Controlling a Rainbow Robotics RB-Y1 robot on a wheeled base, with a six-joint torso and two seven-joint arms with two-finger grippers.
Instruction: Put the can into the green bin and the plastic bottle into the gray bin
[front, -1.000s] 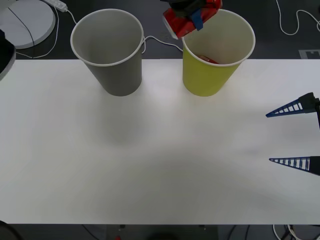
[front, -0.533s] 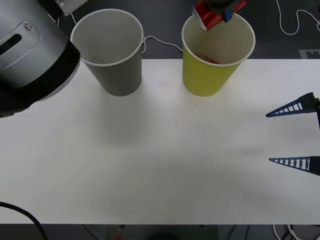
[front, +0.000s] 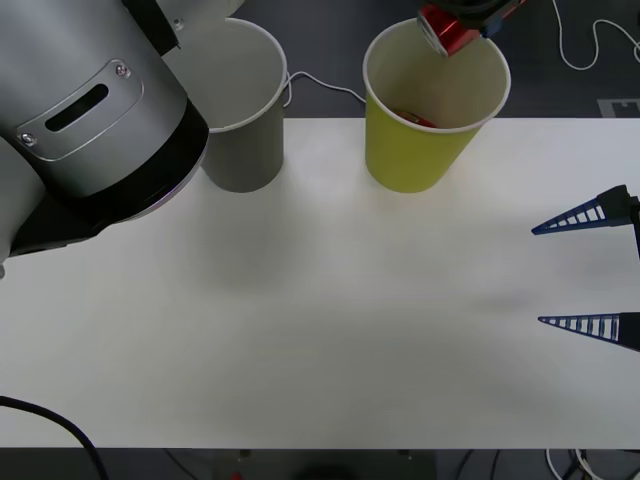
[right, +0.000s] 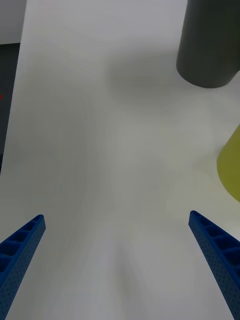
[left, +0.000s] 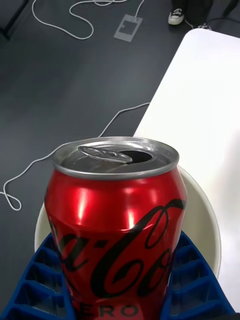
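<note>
Red can (front: 447, 30), clenched in left pincer (front: 470, 20), has moved from beside the green bin (front: 432, 100) to over its mouth; release looks next. Right pincer (front: 590, 270) released, parked at table (front: 320, 300) edge.

A white table (front: 330, 330) with a matte top spans the front view from 9 to 3 o'clock. Beyond its far edge lies dark gray floor (left: 60, 80). White cables (front: 590, 45) trail over the floor at 1 o'clock, another (front: 325, 85) at 12. A small gray floor plate (left: 128, 27) sits near a pair of shoes (left: 187, 17).
</note>
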